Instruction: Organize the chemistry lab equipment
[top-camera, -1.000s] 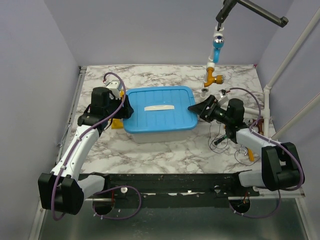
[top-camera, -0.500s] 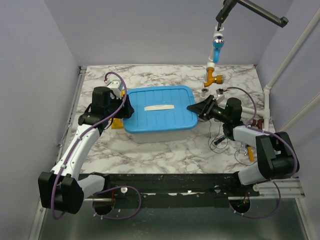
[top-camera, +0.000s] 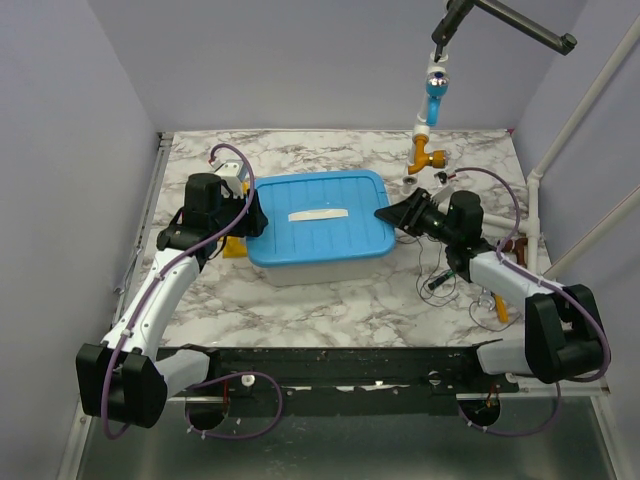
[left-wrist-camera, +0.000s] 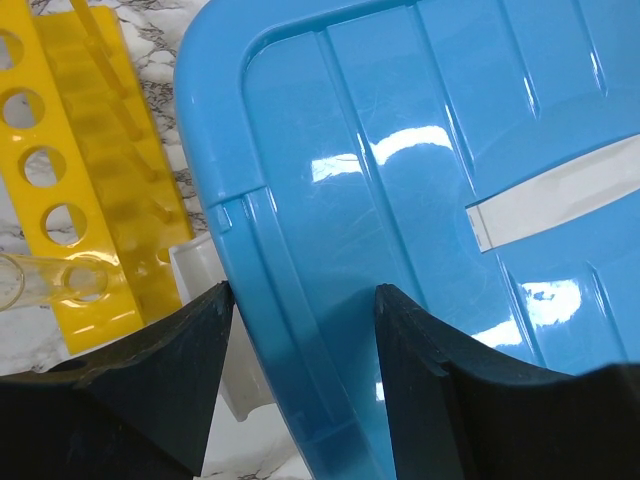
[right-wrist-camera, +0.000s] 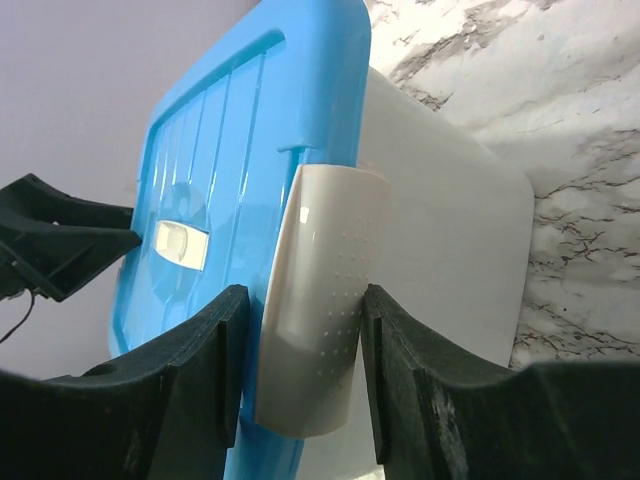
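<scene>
While right fingers (right-wrist-camera: 190, 390) pinch the white latch (right-wrist-camera: 320, 310), left fingers (left-wrist-camera: 150, 400) straddle the glossy blue lid rim (left-wrist-camera: 252, 262), hold unclear.

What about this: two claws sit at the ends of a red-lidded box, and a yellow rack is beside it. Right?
No: the lid is blue, not red, as the top view shows. The left claw and right claw are at the ends of the box, the yellow rack beside it.
</scene>
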